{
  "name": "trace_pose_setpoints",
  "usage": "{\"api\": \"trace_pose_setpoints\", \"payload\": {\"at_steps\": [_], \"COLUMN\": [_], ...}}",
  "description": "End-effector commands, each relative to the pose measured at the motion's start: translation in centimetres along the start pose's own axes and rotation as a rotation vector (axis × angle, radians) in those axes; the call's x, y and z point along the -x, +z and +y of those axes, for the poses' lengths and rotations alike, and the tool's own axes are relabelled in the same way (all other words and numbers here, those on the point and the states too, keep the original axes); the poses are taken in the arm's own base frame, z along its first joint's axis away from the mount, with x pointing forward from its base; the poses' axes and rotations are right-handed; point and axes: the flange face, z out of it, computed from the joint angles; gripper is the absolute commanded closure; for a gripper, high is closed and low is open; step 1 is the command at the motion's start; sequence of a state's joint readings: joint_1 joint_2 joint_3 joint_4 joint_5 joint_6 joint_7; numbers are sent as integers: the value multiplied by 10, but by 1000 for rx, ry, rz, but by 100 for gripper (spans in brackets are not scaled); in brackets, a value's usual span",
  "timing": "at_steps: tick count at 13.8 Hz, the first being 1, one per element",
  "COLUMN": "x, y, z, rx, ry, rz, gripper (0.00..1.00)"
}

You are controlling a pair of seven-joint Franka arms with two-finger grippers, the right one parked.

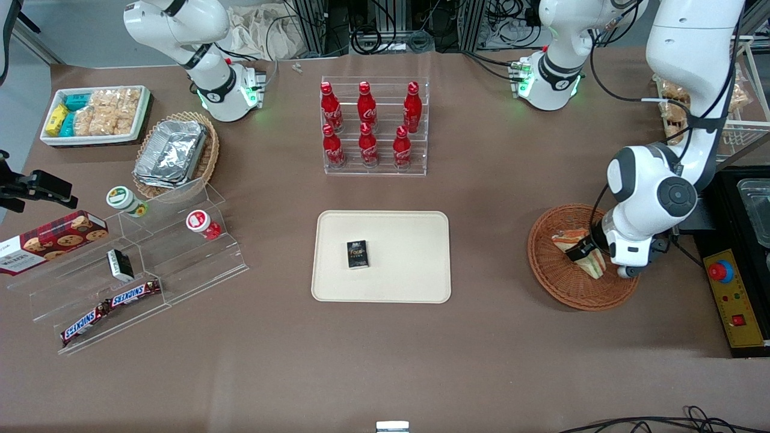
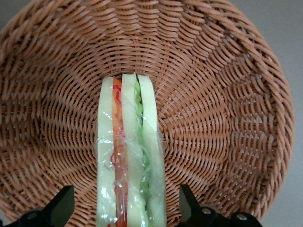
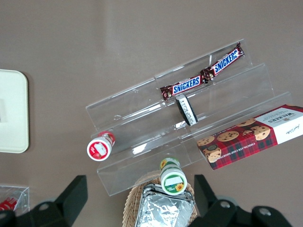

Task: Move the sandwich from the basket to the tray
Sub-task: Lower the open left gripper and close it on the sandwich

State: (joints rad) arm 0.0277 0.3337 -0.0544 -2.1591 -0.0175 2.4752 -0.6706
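Sandwich point(image 2: 130, 156) lies in the basket point(image 2: 227, 94) near the brown table's point(image 1: 481, 361) working-arm end, gripper point(image 2: 125, 205) low over it, fingers point(image 2: 61, 205) spread wide either side, gripping nothing.

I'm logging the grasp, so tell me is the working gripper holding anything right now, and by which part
Nothing is held yet. The gripper is above the basket, open, one finger above each side of the sandwich, with visible gaps to both bread faces.

The table carries six red cola bottles point(image 1: 368, 125), two Snickers bars point(image 1: 111, 310), two small jars point(image 1: 165, 210), one sandwich point(image 2: 130, 156) and the gripper point(image 2: 125, 208) above the basket point(image 2: 227, 94).
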Motion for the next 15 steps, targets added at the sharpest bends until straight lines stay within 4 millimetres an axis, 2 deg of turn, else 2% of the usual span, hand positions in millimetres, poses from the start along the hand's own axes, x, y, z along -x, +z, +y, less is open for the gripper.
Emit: {"api": "trace_pose_setpoints", "payload": {"at_steps": [1, 3, 4, 5, 8, 10, 11, 15], "x": [0, 0, 0, -1, -8, -8, -8, 1], "y": [6, 9, 12, 13, 12, -3, -19, -116], "z": [1, 2, 1, 1, -5, -4, -4, 2], "rx": [2, 4, 1, 2, 6, 14, 22, -28], "ry": [-7, -10, -12, -14, -28, -20, -18, 35], "rz": [17, 16, 12, 11, 26, 41, 52, 9], "gripper": [2, 9, 18, 52, 97, 100, 100, 100]}}
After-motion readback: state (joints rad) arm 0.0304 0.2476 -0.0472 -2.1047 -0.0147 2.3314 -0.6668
